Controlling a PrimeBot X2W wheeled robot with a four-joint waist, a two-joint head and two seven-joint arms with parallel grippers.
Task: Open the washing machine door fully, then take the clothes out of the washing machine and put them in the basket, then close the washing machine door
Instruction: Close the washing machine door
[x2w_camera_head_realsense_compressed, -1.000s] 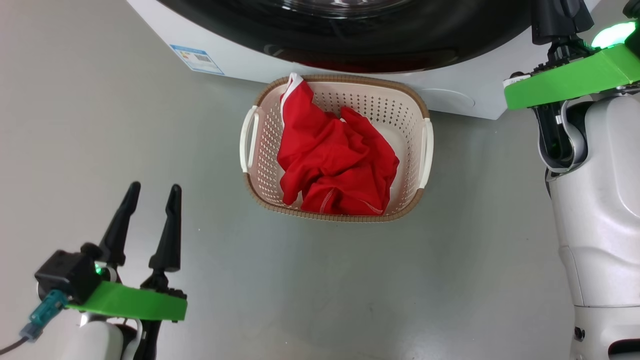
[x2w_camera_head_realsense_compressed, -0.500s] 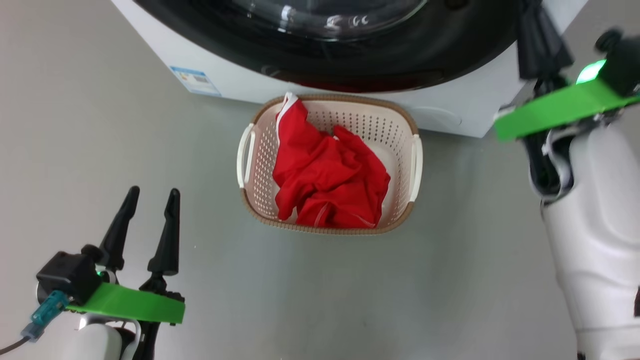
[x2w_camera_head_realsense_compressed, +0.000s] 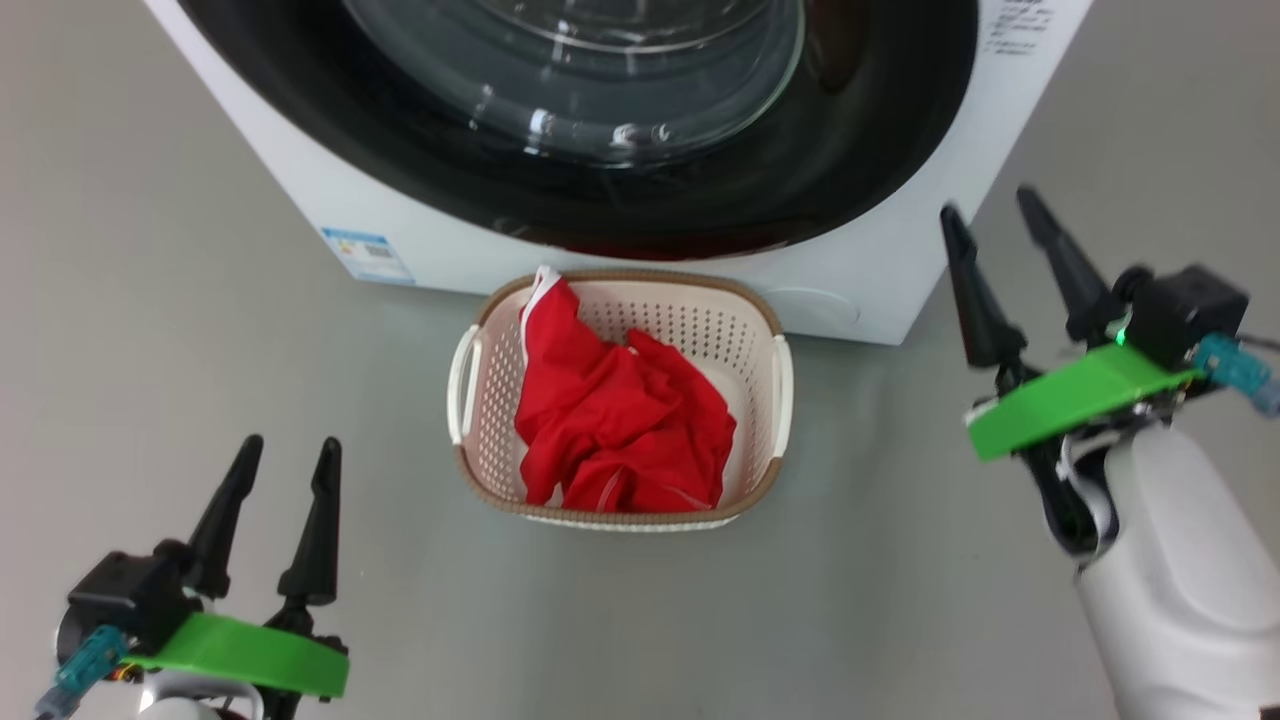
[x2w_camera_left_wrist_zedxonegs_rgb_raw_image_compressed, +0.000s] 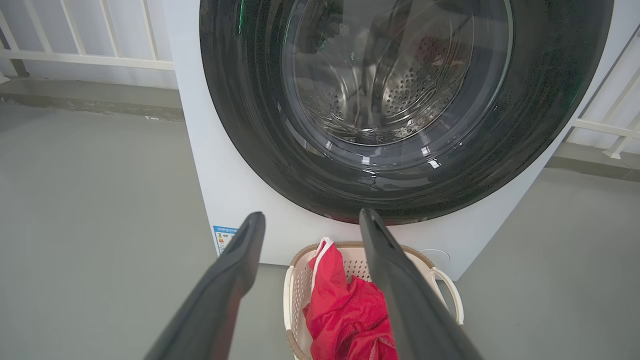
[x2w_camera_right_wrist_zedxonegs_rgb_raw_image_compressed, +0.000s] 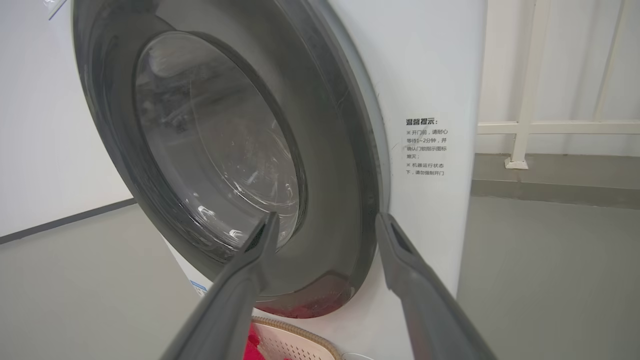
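Bright, soft, even light. Below the washing machine door, the basket casts only a faint shadow on the floor. Small white glints sit on the door's glass, and a red reflection on its lower rim. In the right wrist view the door looks smeared, perhaps from motion, and the right claw in front of it is soft.

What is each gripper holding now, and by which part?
Nothing. The left gripper and the right gripper are both open and empty; the clothes lie in the basket.
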